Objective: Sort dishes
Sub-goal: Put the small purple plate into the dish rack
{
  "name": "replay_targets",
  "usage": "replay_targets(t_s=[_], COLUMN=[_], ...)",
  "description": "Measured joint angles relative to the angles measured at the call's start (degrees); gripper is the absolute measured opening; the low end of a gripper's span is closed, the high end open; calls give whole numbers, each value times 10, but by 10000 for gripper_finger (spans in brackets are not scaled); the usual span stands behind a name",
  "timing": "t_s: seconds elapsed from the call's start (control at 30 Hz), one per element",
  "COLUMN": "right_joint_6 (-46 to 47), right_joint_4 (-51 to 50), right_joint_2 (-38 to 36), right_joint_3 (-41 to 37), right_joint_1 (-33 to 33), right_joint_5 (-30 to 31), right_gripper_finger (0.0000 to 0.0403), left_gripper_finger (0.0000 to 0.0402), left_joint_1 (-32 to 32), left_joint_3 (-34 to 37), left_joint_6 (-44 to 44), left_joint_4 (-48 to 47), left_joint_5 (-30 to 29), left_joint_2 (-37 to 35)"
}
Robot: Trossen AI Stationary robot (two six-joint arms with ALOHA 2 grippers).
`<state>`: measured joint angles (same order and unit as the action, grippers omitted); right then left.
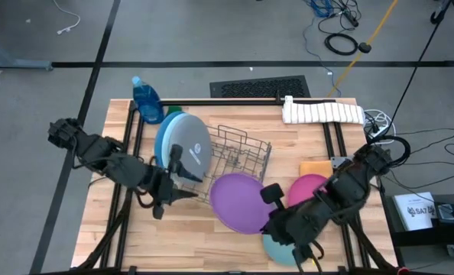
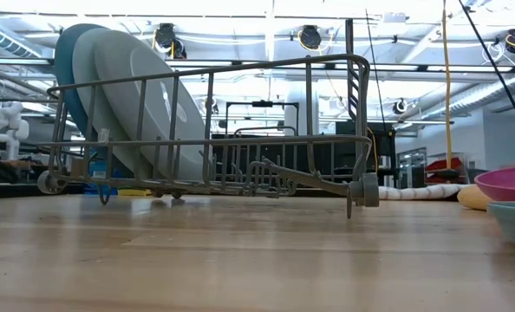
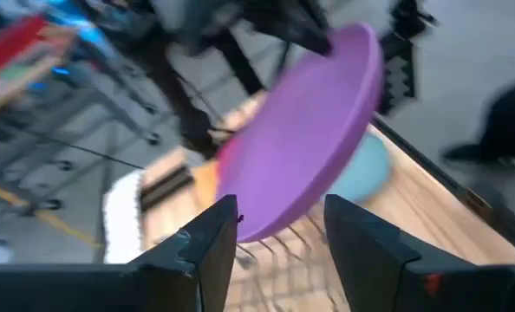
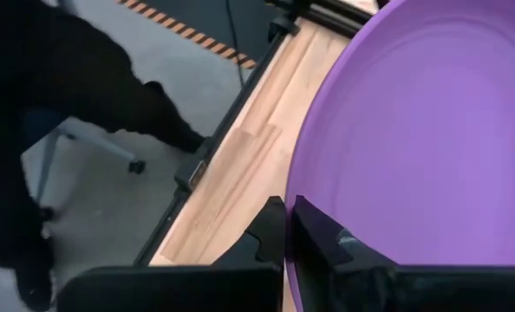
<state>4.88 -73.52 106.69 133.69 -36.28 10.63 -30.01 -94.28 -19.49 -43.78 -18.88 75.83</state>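
A purple plate point(image 1: 241, 202) is in the air near the table's front, held by my right gripper point(image 1: 270, 221), which is shut on it. A pink plate point(image 1: 312, 186) and a teal plate point(image 1: 275, 248) lie flat on the table by the right arm. Grey, pale blue and blue plates point(image 1: 183, 145) stand on edge in the left end of the wire rack point(image 1: 242, 155). My left gripper point(image 1: 189, 186) is open and empty just in front of the rack's left end; its wrist view looks toward the purple plate point(image 3: 305, 139). My right gripper pinches the purple plate's rim point(image 4: 303, 186) between its two fingers point(image 4: 322, 238), at the plate's right near edge. The fingers come slanting down from the table's right. The plate is lifted clear and tilted; the low view shows nothing of it on the tabletop.
A blue bottle point(image 1: 147, 99) stands at the far left corner. A rolled white towel point(image 1: 322, 112) lies along the far right edge, and an orange sponge point(image 1: 313, 167) sits behind the pink plate. Bare wood point(image 2: 240, 260) lies in front of the rack.
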Motion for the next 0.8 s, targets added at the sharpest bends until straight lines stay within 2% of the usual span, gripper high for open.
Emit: replay_targets(t_s=[0.23, 0.43, 0.5, 0.67, 0.8], right_joint_6=[-30, -47, -57, -63, -64], right_joint_4=[0, 10, 20, 19, 15], right_joint_2=[0, 0, 0, 0, -1], right_joint_3=[0, 0, 0, 0, 0], right_joint_1=[46, 66, 70, 77, 78], right_joint_5=[-64, -95, -96, -98, -93], right_gripper_finger=[0, 0, 0, 0, 0], left_gripper_finger=[217, 219, 212, 149, 56], left_joint_1=[28, 43, 51, 67, 74], left_joint_3=[0, 0, 0, 1, 1], left_joint_6=[-24, -46, -49, -67, -100], left_joint_4=[-55, -42, -43, -42, -59], left_joint_5=[54, 66, 54, 71, 107], left_joint_2=[31, 53, 70, 89, 92])
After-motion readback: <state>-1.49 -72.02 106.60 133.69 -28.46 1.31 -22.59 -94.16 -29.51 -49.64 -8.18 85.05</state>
